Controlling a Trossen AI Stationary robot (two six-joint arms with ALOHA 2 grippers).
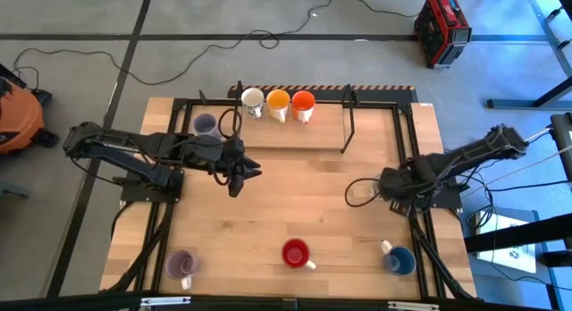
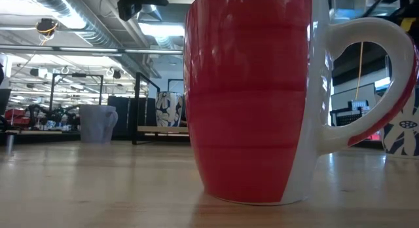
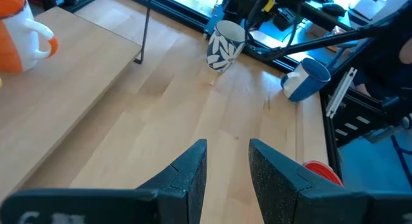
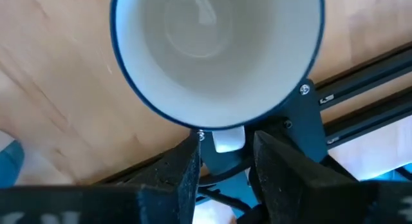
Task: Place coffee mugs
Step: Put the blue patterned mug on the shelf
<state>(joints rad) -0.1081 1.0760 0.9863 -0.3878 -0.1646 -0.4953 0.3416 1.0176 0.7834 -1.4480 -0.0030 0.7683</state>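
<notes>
Ceramic, glazed, stiff and breakable: the patterned white mug (image 4: 215, 56) is likely handling as light but slippery, so the handle seems the sound place to take it. It is standing near the surface's (image 1: 295, 204) right edge, open mouth up. The right end effector (image 4: 222, 156) is hanging directly over that edge of the mug, fingers straddling the white handle stub; whether they are gripping it yet I cannot tell. Right arm is reaching in folded from the right side. Left end effector (image 3: 227, 169) is hovering mid-surface, fingers parted, holding nothing. Three mugs (image 1: 278, 102) are sitting on the rear shelf (image 1: 295, 132); red mug (image 1: 296, 254) near front.
</notes>
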